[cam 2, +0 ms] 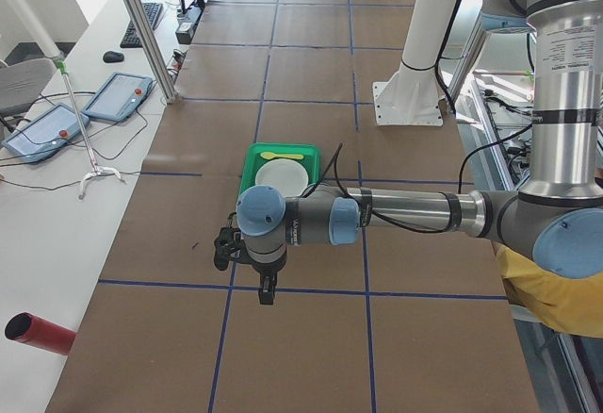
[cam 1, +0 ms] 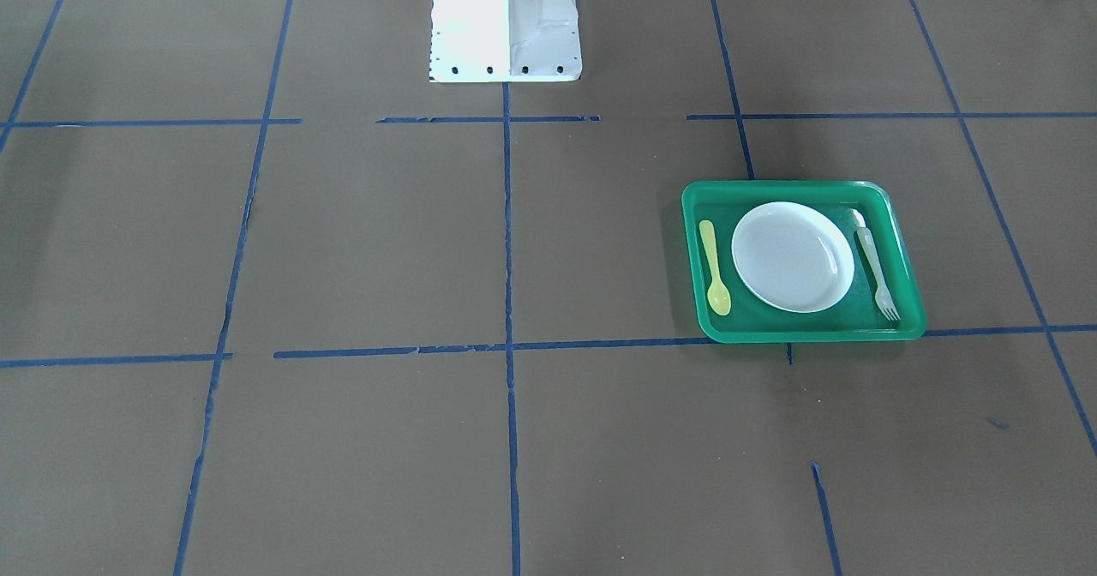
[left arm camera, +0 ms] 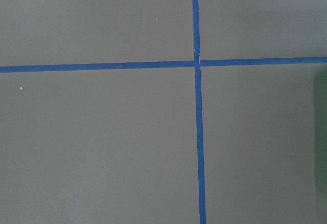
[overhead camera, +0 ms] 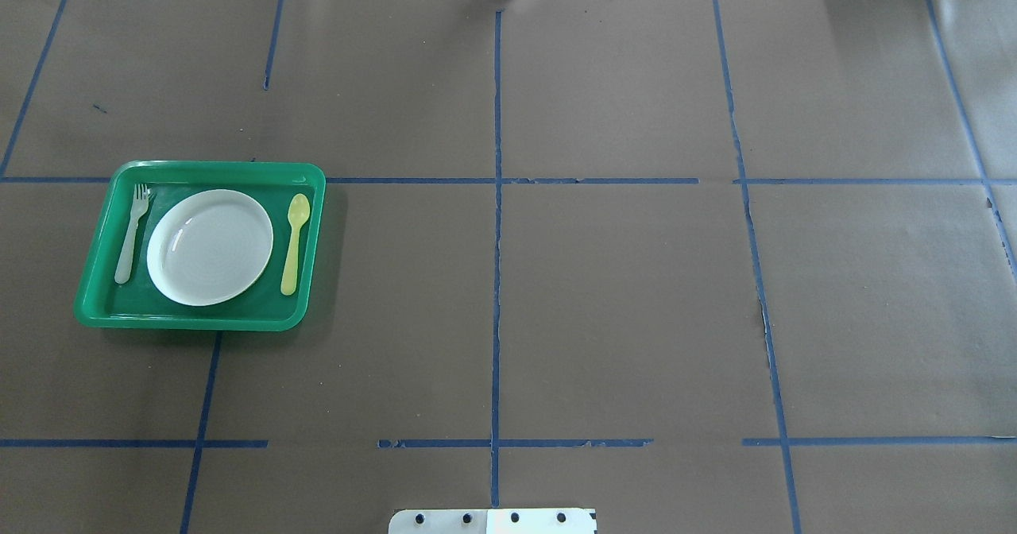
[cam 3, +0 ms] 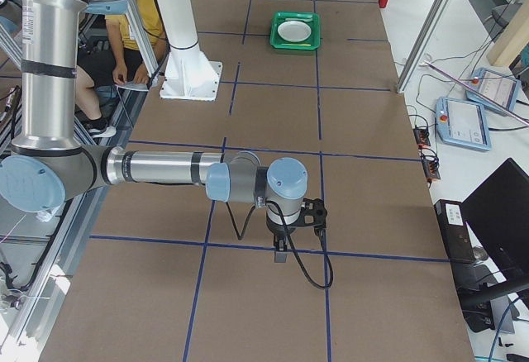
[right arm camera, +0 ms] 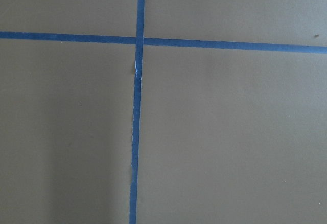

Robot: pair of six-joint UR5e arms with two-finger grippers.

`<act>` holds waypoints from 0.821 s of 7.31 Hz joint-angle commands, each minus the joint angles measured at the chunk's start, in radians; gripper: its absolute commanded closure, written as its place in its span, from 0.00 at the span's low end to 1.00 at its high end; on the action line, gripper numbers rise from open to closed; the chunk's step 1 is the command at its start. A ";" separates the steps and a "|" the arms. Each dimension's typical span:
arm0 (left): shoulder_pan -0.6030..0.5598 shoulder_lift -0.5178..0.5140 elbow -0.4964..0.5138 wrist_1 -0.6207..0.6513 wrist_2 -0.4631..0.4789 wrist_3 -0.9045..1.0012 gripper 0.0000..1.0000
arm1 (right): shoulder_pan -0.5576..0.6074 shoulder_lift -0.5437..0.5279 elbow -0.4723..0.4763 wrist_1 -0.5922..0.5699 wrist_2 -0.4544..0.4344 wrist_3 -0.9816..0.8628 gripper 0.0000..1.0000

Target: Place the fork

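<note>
The pale translucent fork [cam 1: 874, 263] lies flat in the green tray [cam 1: 797, 188], beside the white plate [cam 1: 793, 256], tines toward the operators' side. It also shows in the overhead view [overhead camera: 131, 232], left of the plate [overhead camera: 210, 246]. A yellow spoon [overhead camera: 295, 232] lies on the plate's other side. My left gripper [cam 2: 268, 292] shows only in the exterior left view, hanging above the table short of the tray [cam 2: 247, 173]; I cannot tell if it is open or shut. My right gripper [cam 3: 281, 256] shows only in the exterior right view, far from the tray [cam 3: 295, 44]; I cannot tell its state.
The brown table carries a grid of blue tape lines [overhead camera: 496, 280]. The robot's white base [cam 1: 506, 23] stands at the table's middle edge. A red cylinder [cam 2: 38, 333] lies on the side bench. Both wrist views show table and tape, the left one also a blurred edge of the green tray.
</note>
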 commanded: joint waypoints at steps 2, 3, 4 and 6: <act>-0.009 -0.003 -0.009 0.008 -0.001 0.005 0.00 | 0.000 0.000 0.000 0.000 0.000 0.002 0.00; -0.009 -0.002 -0.011 0.008 0.003 0.005 0.00 | 0.000 0.000 0.000 0.000 0.000 0.002 0.00; -0.009 -0.003 -0.011 0.008 0.005 0.005 0.00 | 0.000 0.000 0.000 0.000 0.000 0.000 0.00; -0.009 -0.006 -0.012 0.008 0.005 0.005 0.00 | 0.000 0.000 0.000 0.000 0.000 0.000 0.00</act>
